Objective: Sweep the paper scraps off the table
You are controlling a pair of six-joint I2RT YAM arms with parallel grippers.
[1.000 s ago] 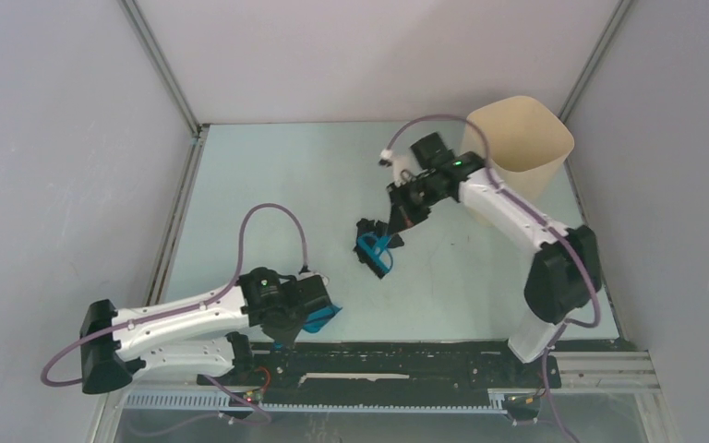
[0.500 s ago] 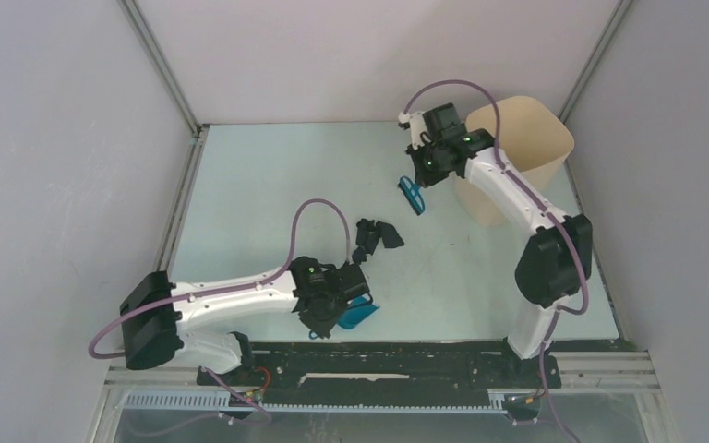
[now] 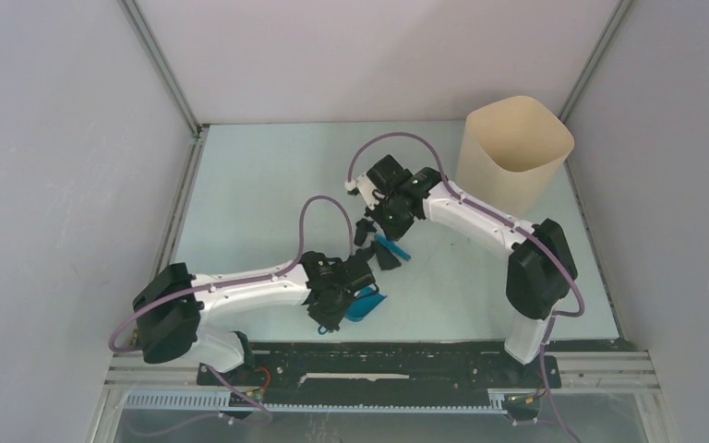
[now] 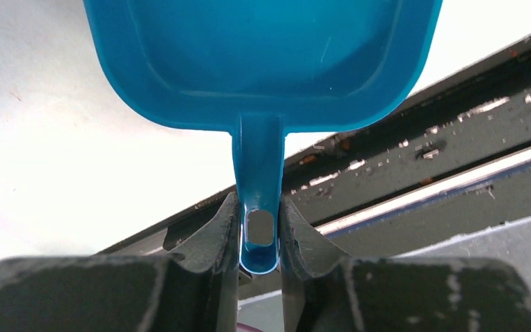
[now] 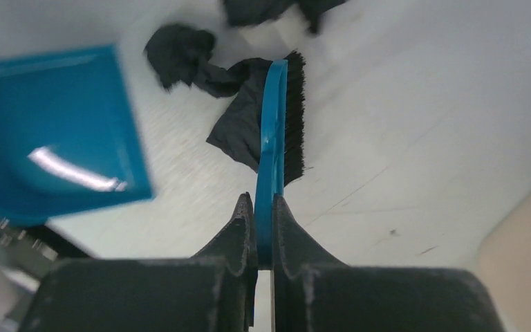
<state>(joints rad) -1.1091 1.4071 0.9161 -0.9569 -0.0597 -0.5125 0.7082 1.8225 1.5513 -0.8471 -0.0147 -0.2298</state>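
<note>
Dark navy paper scraps lie mid-table; a second clump lies just behind. In the right wrist view one scrap lies against the brush bristles, one scrap is nearer the dustpan, and another is at the top edge. My right gripper is shut on the small blue hand brush, bristles down at the scraps. My left gripper is shut on the blue dustpan's handle. The dustpan sits just in front of the scraps on the mint-green table.
A tall beige bin stands at the table's back right corner; its side shows in the right wrist view. The black front rail runs just in front of the dustpan. Metal rails edge the table's left and right.
My right arm swung the brush from beside the bin back down to the scraps at mid-table. My left arm pushed the dustpan a little right, closer to the scraps.
</note>
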